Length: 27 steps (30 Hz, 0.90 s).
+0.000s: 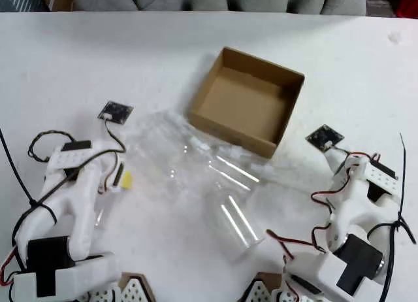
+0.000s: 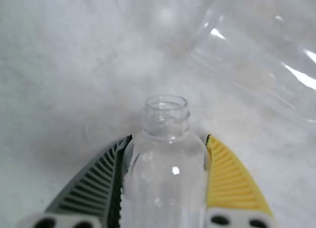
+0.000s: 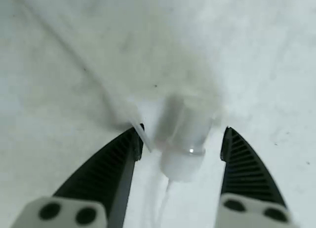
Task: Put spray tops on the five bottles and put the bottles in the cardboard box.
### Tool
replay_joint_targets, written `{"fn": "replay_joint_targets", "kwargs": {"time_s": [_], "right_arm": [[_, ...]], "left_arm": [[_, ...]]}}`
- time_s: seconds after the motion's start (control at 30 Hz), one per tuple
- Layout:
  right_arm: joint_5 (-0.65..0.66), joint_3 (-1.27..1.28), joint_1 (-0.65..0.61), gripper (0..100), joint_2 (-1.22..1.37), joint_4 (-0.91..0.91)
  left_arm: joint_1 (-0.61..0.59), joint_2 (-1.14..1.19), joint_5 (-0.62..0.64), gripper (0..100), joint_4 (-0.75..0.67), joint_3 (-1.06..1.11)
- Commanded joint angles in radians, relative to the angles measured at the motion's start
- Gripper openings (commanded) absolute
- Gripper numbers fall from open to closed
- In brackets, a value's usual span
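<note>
Seen from above, the cardboard box sits upper centre, clear bottles lying mid-frame below it. Left wrist: the left gripper clamps an uncapped bottle. Right wrist: the right gripper, parted, straddles a white spray top.

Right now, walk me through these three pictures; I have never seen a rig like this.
Two small robot arms stand at a white table. The high view looks down on both: left arm, right arm, a cardboard box, and clear bottles lying between. The other two pictures come from a camera on each wrist, looking along the gripper. The left gripper clamps a bottle whose neck is bare. The right gripper is open, a white spray top lying between its fingers, not gripped.
</note>
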Motion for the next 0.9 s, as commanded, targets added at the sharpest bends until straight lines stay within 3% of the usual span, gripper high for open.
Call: {"fn": "replay_joint_targets", "kwargs": {"time_s": [0.0,0.17,0.47,0.6,0.87], "right_arm": [[0.026,-0.041,0.022,21.1,-0.002,-0.018],[0.028,-0.041,0.031,14.8,-0.001,-0.010],[0.029,-0.041,0.036,13.9,-0.001,-0.010],[0.029,-0.043,0.036,1.1,-0.002,-0.008],[0.021,-0.071,0.056,1.6,-0.012,0.087]], "left_arm": [[-0.013,-0.044,0.011,2,-0.028,-0.003],[-0.013,-0.044,0.011,2,-0.028,-0.003],[-0.013,-0.044,0.011,2,-0.025,-0.002],[-0.024,-0.044,0.011,2,-0.025,-0.003],[-0.024,-0.044,0.011,2,-0.023,-0.003]]}}
